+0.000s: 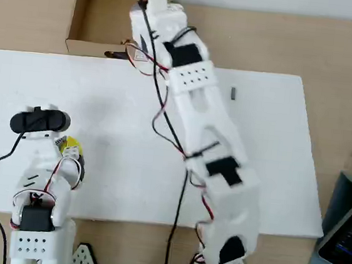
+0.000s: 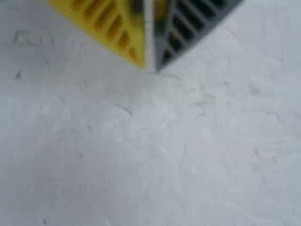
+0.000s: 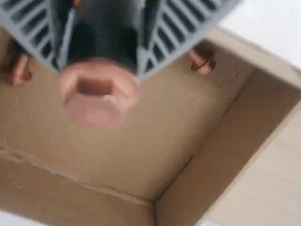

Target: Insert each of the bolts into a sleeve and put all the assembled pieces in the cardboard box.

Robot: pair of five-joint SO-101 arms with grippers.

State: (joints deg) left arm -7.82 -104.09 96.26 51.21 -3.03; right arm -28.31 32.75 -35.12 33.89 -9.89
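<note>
We see the right arm stretched from the near edge of the table across the white mat to the cardboard box, which stands at the far side, touching the mat's far edge. In the right wrist view, the right gripper hangs over the inside of the box. Its two grey fingers are clamped on a dark sleeve. A copper bolt sits in the sleeve, and its head, with a hexagonal socket, sticks out past the fingertips toward the box floor. The assembled piece is above the floor, and we cannot tell how far above.

On the box floor we make out two more copper pieces. One is on one side of the gripper and the other is on the opposite side, close to a box wall. Both are too blurred for us to tell whether they have sleeves on them.

The left arm is folded at the near left corner of the mat, well apart from the box. The left gripper points down at bare mat. Its yellow finger and its grey finger are drawn almost together, leaving only a thin slit at the tips, and they grip nothing.

A small dark piece lies alone on the mat just beside the right arm, toward the far right corner. We cannot tell whether it is a bolt or a sleeve. A grey device sits on the table off the mat's right edge.
</note>
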